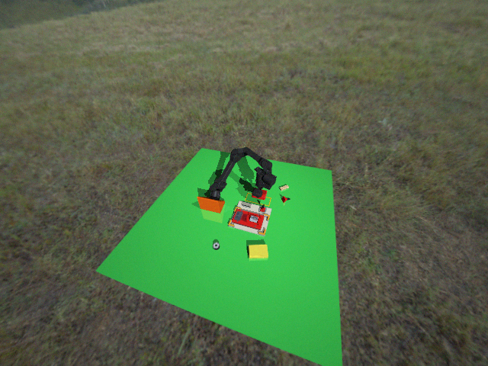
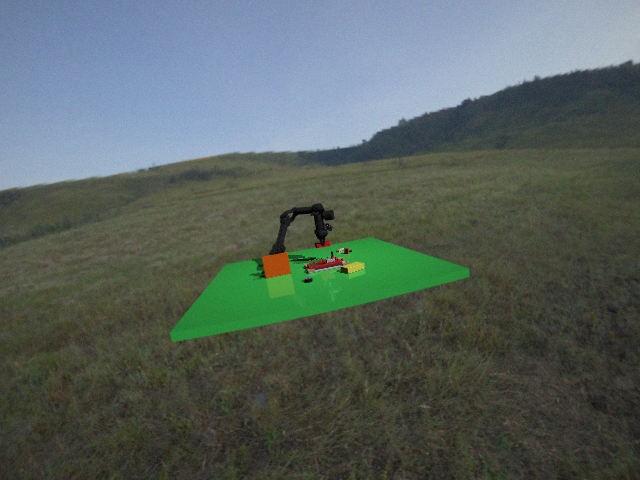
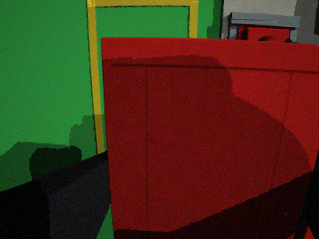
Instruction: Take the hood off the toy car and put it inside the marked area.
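Note:
The red hood [image 1: 263,194] [image 2: 323,244] [image 3: 199,124] is a flat panel off the car, held in the air. My gripper [image 1: 258,193] [image 2: 322,241] [image 3: 204,209] is shut on it, with a dark finger at each side in the wrist view. The marked area is a yellow outline [image 1: 270,201] [image 3: 93,75] on the green table [image 1: 165,252] [image 2: 227,304]. The hood hangs above the far part of this outline in the top view and hides some of it. The toy car [image 1: 247,224] [image 2: 325,265], white and red, lies beside the outline; its grey-white edge [image 3: 239,6] shows in the wrist view.
An orange upright block [image 1: 210,204] [image 2: 276,265] stands near the arm's base. A yellow brick [image 1: 258,251] [image 2: 353,267] and a small wheel [image 1: 216,245] [image 2: 308,280] lie on the car's near side. A red and black piece [image 1: 284,199] and a tan piece [image 1: 284,187] lie right of the outline.

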`<act>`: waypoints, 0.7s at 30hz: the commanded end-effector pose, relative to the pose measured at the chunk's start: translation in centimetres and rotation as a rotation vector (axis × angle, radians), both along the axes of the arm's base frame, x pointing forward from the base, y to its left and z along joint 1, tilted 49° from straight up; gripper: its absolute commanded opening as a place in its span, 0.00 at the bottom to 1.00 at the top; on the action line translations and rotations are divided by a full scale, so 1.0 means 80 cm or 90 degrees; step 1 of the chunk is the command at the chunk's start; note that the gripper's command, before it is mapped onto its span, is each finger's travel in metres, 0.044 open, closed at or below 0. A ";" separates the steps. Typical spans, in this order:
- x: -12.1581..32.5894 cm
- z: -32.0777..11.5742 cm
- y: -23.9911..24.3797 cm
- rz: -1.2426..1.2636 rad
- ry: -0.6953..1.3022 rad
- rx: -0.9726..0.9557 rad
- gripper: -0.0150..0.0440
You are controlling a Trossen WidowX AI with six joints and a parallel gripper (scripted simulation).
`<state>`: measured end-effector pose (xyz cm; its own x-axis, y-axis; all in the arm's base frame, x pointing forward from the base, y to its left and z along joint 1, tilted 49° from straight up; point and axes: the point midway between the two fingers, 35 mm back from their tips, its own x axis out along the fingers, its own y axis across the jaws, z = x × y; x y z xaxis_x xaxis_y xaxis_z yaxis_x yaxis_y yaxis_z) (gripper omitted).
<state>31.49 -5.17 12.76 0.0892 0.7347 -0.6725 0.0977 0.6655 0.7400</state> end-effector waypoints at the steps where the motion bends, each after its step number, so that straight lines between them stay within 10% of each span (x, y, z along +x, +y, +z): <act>1: -0.007 0.021 0.019 -0.002 -0.002 0.004 0.25; 21: -0.012 0.032 0.042 -0.001 -0.002 0.006 0.25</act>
<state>30.53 -2.10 15.33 0.0877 0.7393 -0.6676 0.0972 0.6607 0.7444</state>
